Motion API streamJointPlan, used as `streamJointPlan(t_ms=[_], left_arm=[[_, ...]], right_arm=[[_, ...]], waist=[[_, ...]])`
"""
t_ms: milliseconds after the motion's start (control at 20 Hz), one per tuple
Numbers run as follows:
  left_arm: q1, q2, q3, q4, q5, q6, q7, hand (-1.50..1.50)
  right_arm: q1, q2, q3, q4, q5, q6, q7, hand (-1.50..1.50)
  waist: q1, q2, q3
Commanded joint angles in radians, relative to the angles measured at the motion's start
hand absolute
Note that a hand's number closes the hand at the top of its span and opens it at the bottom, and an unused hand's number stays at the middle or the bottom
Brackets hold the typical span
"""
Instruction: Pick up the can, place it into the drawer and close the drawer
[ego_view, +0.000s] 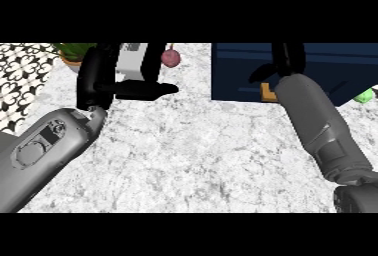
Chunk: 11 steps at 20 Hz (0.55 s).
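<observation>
A marble counter (199, 150) meets patterned tiles (22, 70). Left hand (111, 75) rests open; right hand (284, 62), over the drawer (244, 75), has fingers cut off. An orange handle (267, 93) peeks beneath its thumb.

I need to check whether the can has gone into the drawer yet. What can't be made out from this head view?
- The can: not identifiable; only an orange handle shows beside the right forearm.
- The right hand: over the dark blue drawer, cut off by the top edge, so its fingers can't be read.
- The drawer's inside: too dark to read.
- The left hand: covers most of a white object.
</observation>
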Motion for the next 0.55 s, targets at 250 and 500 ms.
streamJointPlan(t_ms=[250,500], left_arm=[[0.093,-0.002,0.004,-0.048,-0.015,0.010,-0.032,-1.50],[0.105,0.002,0.050,-0.022,-0.021,-0.019,-0.043,-1.50]], right_arm=[[-0.092,0.107,-0.232,-0.052,-0.298,0.138,-0.090,-1.50],[-0.111,0.097,-0.247,-0.022,-0.320,0.146,-0.112,-1.50]], waist=[[-0.004,-0.021,-0.003],[-0.009,-0.010,-0.004]])
